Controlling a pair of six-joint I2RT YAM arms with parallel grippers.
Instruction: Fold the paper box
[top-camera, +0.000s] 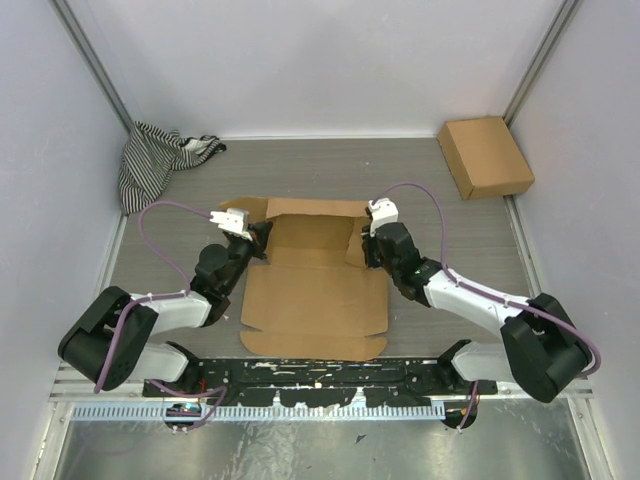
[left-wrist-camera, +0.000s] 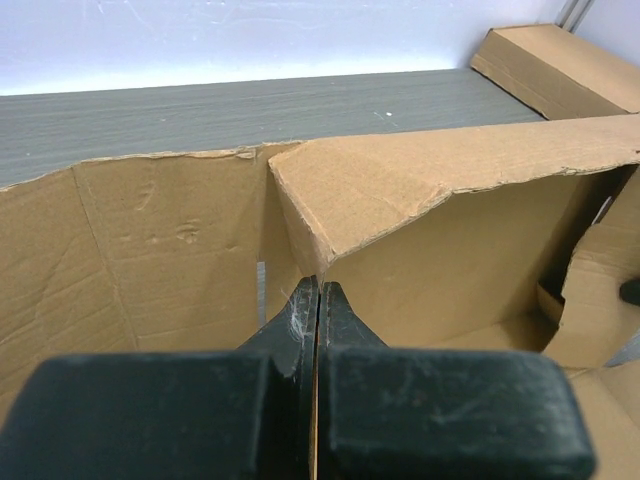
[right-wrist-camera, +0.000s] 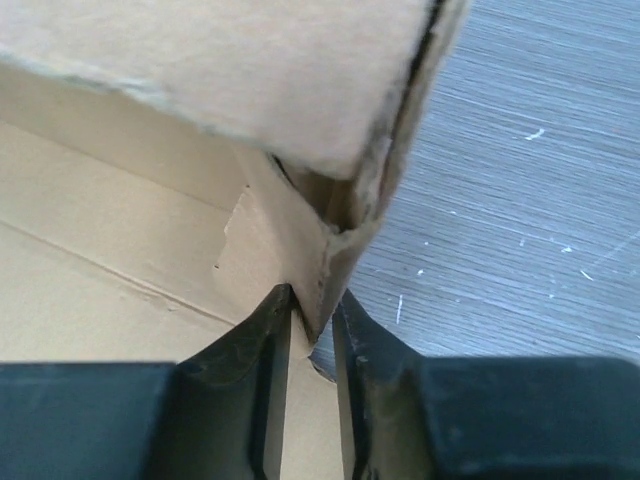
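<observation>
The paper box is a brown die-cut cardboard sheet in the middle of the table. Its front panel lies flat and its far part is raised into walls. My left gripper is at the box's left wall. In the left wrist view this gripper is shut, with a thin edge of cardboard between the fingers. My right gripper is at the right wall. In the right wrist view this gripper is closed to a narrow gap on the folded corner of the wall.
A smaller closed brown cardboard box lies at the back right corner; it also shows in the left wrist view. A striped cloth is bunched at the back left. White walls enclose the grey table.
</observation>
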